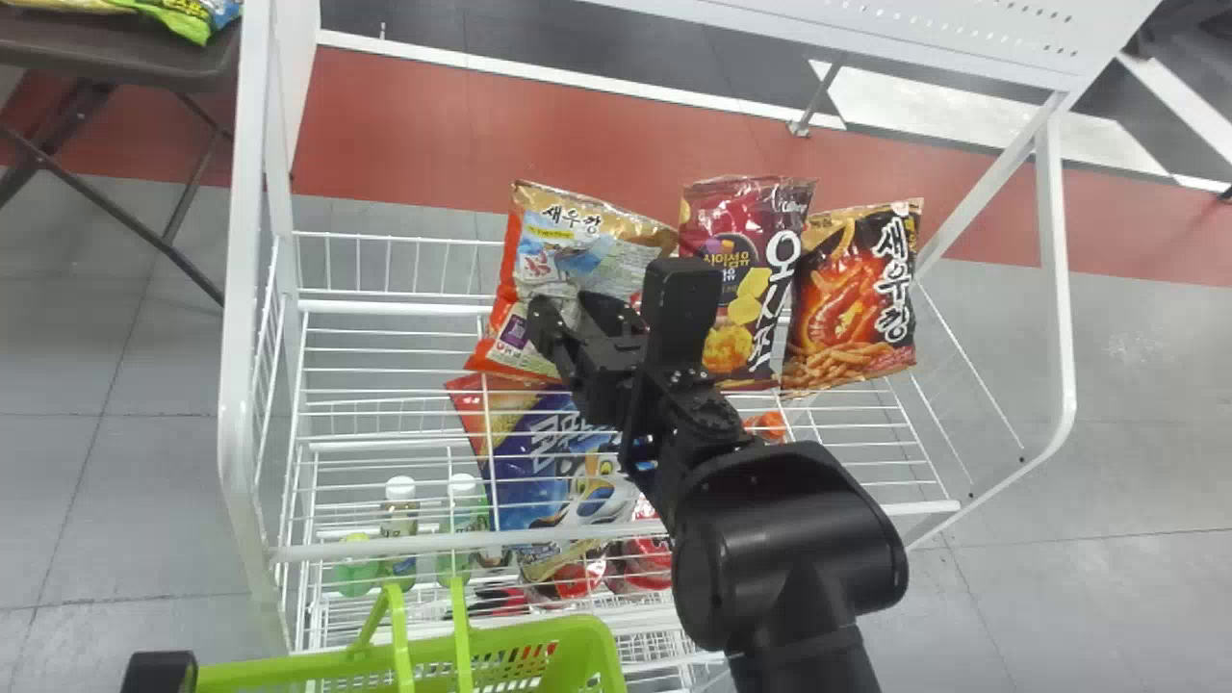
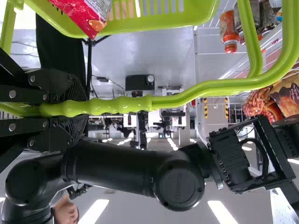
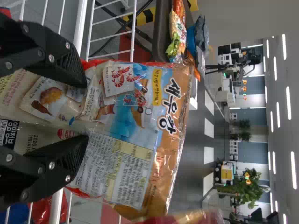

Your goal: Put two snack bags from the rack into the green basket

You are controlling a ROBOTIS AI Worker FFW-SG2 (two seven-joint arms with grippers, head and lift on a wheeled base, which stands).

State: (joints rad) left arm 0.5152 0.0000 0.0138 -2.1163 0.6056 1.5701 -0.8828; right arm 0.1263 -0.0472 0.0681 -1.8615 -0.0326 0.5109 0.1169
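1. The step in hand looks like taking the second bag: a red snack bag already lies in the green basket, so one more from the white rack should finish the job.
2. The right pincer is released, its two fingers well parted over the face of the orange shrimp snack bag. That bag leans upright on the top tier, directly before the pincer; I cannot tell whether the pads touch it.
3. Just to the robot's right of that pincer stands the purple snack bag, and beyond it the black spicy snack bag. The blue snack bag sits on a tier below the pincer.
4. The left pincer is clenched around the handle of the basket, which hangs lower than the right pincer and nearer the robot.
5. The next move calls for pinching a fold of the shrimp bag firmly without crushing it, lifting it clear of the wire front and the purple neighbour, then bringing it back and down over the basket's opening.
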